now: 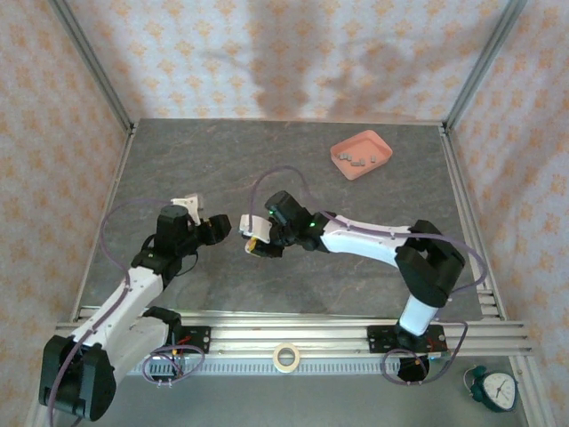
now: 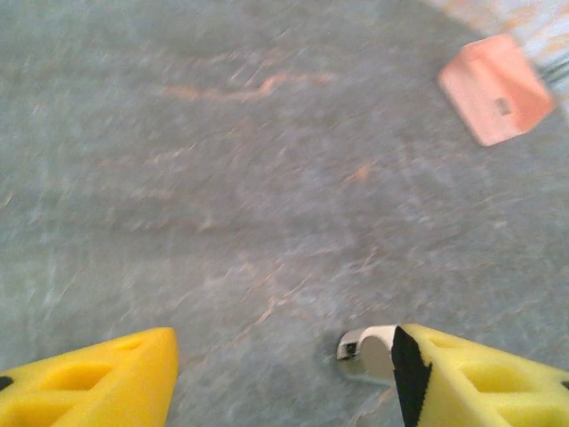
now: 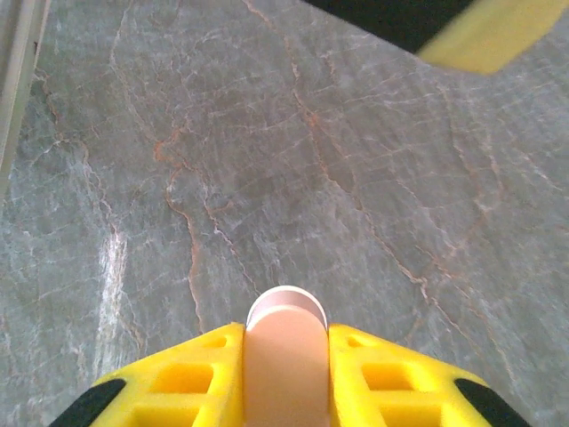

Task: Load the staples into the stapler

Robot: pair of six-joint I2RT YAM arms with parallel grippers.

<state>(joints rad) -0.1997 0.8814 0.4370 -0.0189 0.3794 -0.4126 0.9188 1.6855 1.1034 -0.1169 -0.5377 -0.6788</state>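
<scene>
Grey tabletop [image 1: 222,160] bears pink tray [image 1: 339,151] holding staples [image 1: 358,161].

The stapler [image 3: 284,374] is pink tipped white, the table [image 3: 267,133] grey with rusty veins, the tray [image 1: 364,141] salmon

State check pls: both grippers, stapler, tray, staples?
left gripper: open, nothing between its fingers.
right gripper: shut on the stapler.
stapler: clamped end-on in the right gripper; hinge open or closed, cannot tell.
pink tray: flat on the table, far right.
staples: lying loose in the pink tray.
</scene>
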